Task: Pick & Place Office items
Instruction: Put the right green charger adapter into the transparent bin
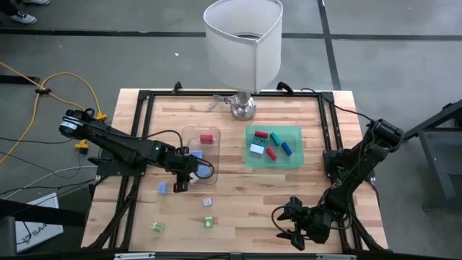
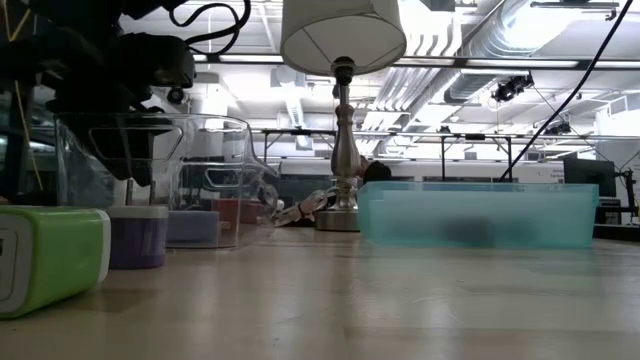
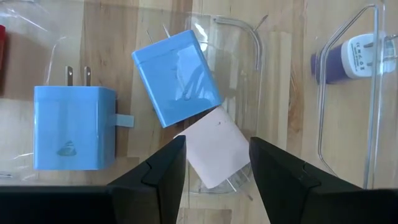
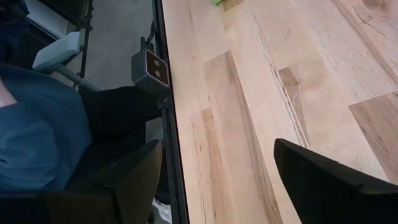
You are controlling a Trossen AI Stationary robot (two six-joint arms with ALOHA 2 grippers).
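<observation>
High view: overhead, slanting down, whole table (image 1: 238,209), both arms, lamp (image 1: 243,43) at far edge. Low view: table-top height, level across wood toward room; clear tray (image 2: 190,170), teal tray (image 2: 475,212), lamp shared with high view. Left wrist view: close, looking down into clear tray. Right wrist view: close over table edge, person beyond in blue (image 4: 31,137).

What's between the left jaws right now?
In the left wrist view, a pale pink charger block lies between the open jaws of the left gripper, beside a tilted blue charger.
</observation>
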